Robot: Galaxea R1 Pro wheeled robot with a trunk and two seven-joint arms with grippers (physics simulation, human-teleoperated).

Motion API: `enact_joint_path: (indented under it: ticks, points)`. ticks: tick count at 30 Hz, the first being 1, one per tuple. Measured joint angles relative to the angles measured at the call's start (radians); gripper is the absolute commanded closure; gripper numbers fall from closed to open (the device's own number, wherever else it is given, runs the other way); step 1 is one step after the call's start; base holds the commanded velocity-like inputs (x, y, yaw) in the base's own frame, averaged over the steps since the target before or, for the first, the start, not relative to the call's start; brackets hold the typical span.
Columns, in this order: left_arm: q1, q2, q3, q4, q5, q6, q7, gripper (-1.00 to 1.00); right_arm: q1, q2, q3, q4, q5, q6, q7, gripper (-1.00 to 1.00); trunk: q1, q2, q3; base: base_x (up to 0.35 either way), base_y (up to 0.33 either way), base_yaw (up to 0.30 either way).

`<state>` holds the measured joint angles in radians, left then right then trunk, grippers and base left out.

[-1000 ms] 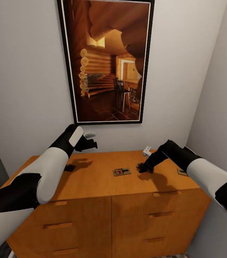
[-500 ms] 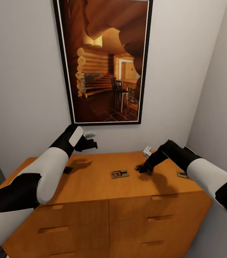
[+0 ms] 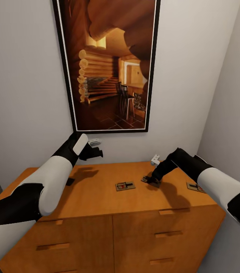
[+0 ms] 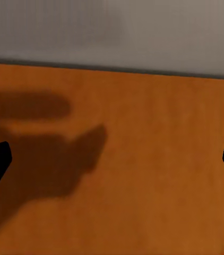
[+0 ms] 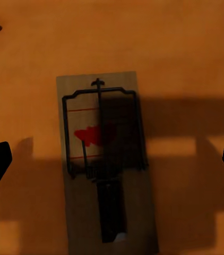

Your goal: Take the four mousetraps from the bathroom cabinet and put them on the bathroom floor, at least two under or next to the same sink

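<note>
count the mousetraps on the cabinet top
4: one mid-top, one under the right gripper, one near the right edge behind the right arm, one dark one partly hidden by the left arm.

A mousetrap (wooden slab, wire bar, red mark) is seen flat on the cabinet, directly beneath the right end effector.

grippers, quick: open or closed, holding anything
Left gripper: open, empty, above bare cabinet top.
Right gripper: open, holding nothing, poised over a mousetrap lying flat on the cabinet.
</note>
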<state>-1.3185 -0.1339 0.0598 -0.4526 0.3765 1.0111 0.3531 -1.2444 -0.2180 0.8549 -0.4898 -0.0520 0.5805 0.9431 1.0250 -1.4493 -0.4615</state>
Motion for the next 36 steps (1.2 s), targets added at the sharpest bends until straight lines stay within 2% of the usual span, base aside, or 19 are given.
enact_joint_path:
  ticks: [36]
  points:
    - [0.000,-0.006,0.000,-0.006,0.000,0.002,0.000,-1.00,0.013,0.010,-0.001,0.067,-0.001,-0.014,0.000,-1.00,0.000,0.000,0.000,0.000,0.000,0.000]
